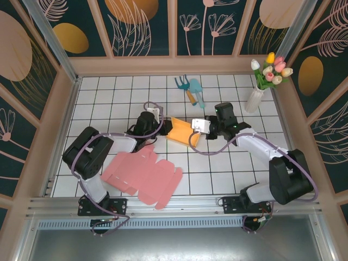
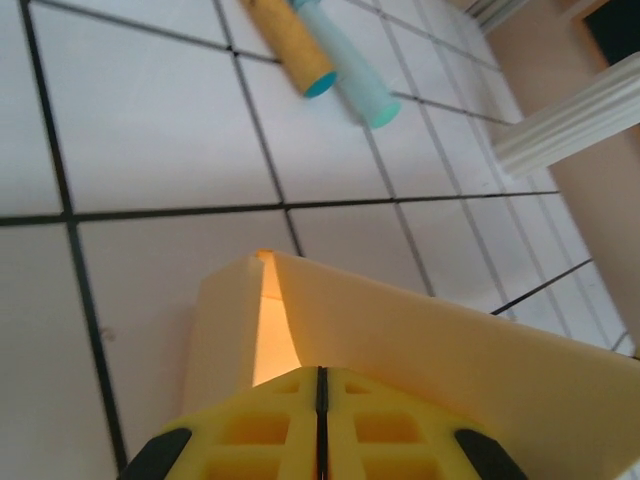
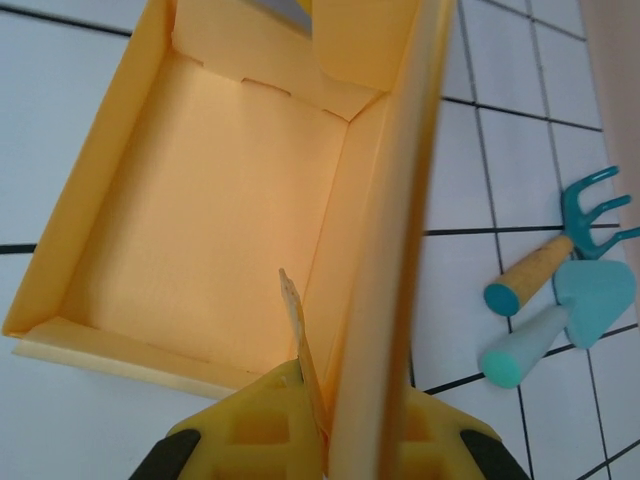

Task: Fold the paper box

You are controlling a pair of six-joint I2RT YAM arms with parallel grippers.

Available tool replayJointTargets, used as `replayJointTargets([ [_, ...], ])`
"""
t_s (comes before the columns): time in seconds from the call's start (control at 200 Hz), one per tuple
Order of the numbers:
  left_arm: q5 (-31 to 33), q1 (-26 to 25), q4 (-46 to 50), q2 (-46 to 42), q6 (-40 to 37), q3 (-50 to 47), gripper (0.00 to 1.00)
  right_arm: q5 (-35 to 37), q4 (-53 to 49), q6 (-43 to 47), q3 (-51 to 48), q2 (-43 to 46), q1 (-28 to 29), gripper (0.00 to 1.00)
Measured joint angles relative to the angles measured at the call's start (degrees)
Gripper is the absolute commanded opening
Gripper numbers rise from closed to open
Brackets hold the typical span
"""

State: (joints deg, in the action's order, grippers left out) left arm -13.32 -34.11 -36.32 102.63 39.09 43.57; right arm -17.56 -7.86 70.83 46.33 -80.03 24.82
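The orange paper box (image 1: 182, 133) sits half-formed mid-table between both arms, its floor and low walls standing. My left gripper (image 1: 165, 128) is at its left end; in the left wrist view its yellow fingertips (image 2: 321, 372) are pressed together where a wall of the box (image 2: 420, 340) runs down to them. My right gripper (image 1: 196, 135) is at the right end. Its jaws (image 3: 335, 400) are shut on the box's tall side wall (image 3: 390, 200), with a thin paper tab sticking up between them beside the open inside (image 3: 210, 200).
A flat pink box blank (image 1: 142, 175) lies on the tiles in front of the left arm. A toy rake (image 1: 186, 87) and a trowel (image 1: 197, 93) lie behind the box. A white vase of tulips (image 1: 254, 98) stands at the back right by the wall.
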Motion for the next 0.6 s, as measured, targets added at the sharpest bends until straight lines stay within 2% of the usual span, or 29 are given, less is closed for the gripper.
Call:
replayJointTargets([
  [0.2, 2.56, -0.09, 0.11, 2.23, -1.70, -0.04, 0.11, 6.62, 1.55, 2.71, -0.17, -1.73, 3.32, 0.00],
  [0.385, 6.69, -0.11, 0.59, 2.21, -4.59, -0.04, 0.16, 12.24, 3.23, 4.22, -0.20, -2.93, 6.29, 0.00],
  [0.6, 13.55, -0.74, 5.31, -2.56, -8.28, -3.52, 0.20, 14.80, 3.98, 4.28, -0.22, -3.52, 7.67, 0.00],
])
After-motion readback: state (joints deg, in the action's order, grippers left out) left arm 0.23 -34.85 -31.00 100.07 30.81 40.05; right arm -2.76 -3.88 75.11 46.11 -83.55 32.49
